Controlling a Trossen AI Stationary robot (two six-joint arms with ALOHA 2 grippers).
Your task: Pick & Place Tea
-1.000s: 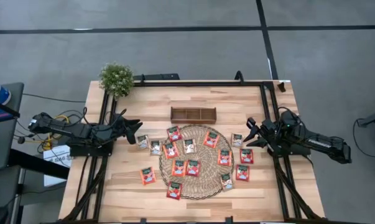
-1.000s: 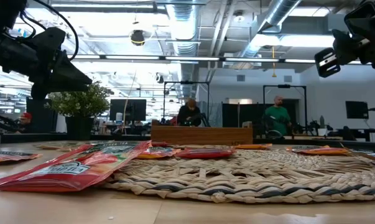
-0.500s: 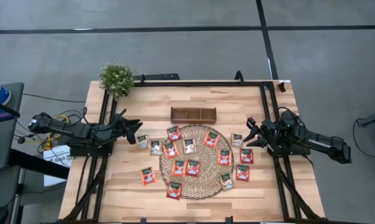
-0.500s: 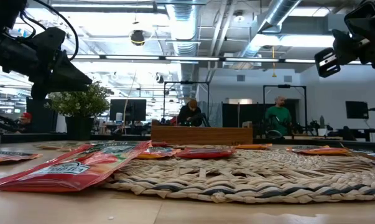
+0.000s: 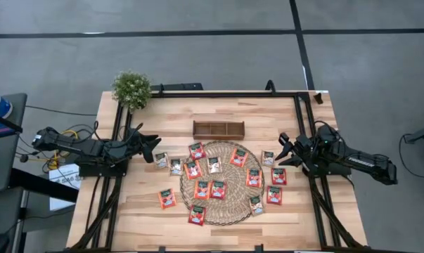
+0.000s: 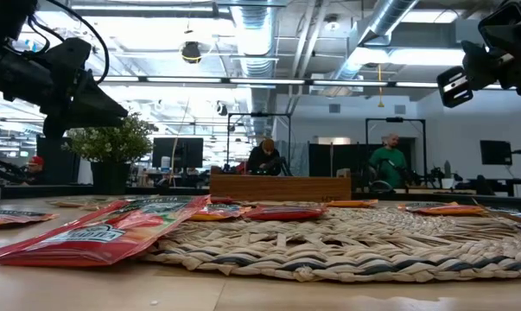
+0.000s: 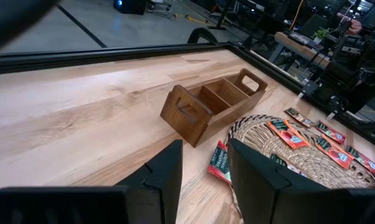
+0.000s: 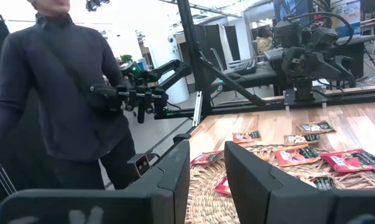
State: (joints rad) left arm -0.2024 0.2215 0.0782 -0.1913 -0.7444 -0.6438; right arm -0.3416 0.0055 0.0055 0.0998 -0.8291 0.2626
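Observation:
Several small square tea sachets (image 5: 218, 188), most red-orange and a few pale, lie flat on and around a round woven straw mat (image 5: 221, 182) at the table's middle. In the low view the nearest red sachet (image 6: 96, 231) lies flat by the mat's edge. My left gripper (image 5: 154, 146) hovers open above the table's left side, left of the sachets; its wrist view shows the open fingers (image 7: 204, 163) with nothing between them. My right gripper (image 5: 282, 151) hovers open at the table's right side, next to a pale sachet (image 5: 268, 158); its fingers (image 8: 207, 163) hold nothing.
A small brown wooden divided tray (image 5: 218, 129) stands beyond the mat, toward the far edge. A potted green plant (image 5: 131, 88) sits at the far left corner. A person in dark clothes (image 8: 63, 93) stands beside the table in the right wrist view. Bare wood lies along the near edge.

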